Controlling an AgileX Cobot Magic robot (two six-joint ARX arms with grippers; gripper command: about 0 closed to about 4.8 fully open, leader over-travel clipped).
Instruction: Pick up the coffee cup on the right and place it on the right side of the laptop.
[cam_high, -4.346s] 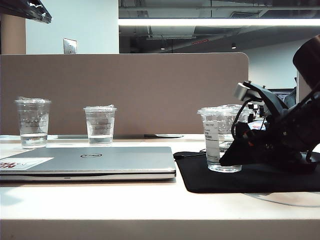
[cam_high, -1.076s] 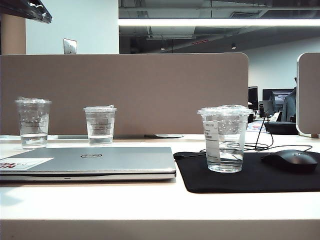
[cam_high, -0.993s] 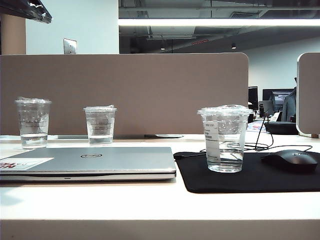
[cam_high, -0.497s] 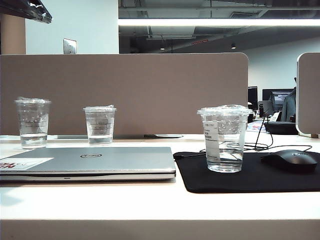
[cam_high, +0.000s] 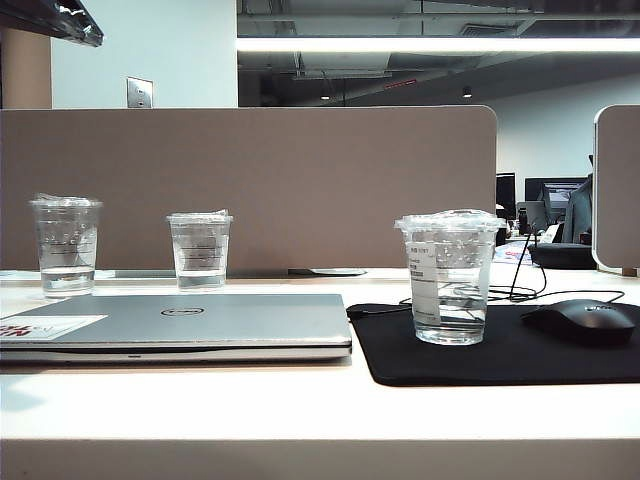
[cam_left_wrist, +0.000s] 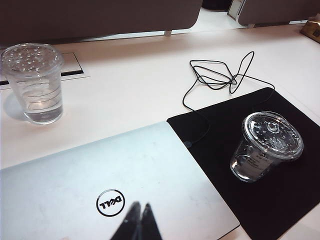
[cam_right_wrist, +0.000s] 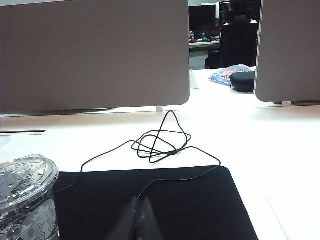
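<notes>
The coffee cup (cam_high: 450, 280), clear with a lid, a white label strip and a little water, stands upright on the black mouse pad (cam_high: 520, 362), just right of the closed silver laptop (cam_high: 230, 322). Only the tip of my left gripper shows in the exterior view. In the left wrist view my left gripper (cam_left_wrist: 140, 206) is shut and empty above the laptop lid (cam_left_wrist: 65, 175), with the coffee cup (cam_left_wrist: 267, 147) well off to one side. In the right wrist view my right gripper (cam_right_wrist: 140, 199) is shut and empty over the mouse pad (cam_right_wrist: 200, 200); the coffee cup (cam_right_wrist: 25, 195) is beside it, apart.
Two clear ridged cups (cam_high: 66, 245) (cam_high: 200, 250) stand behind the laptop by the brown divider (cam_high: 250, 185). A black mouse (cam_high: 585, 320) lies on the pad right of the coffee cup. Its tangled cable (cam_right_wrist: 160, 140) lies on the white desk behind the pad.
The right arm, earlier beside the coffee cup on the pad, has drawn back out of the exterior view, uncovering the mouse. Over the last second nothing has visibly moved.
</notes>
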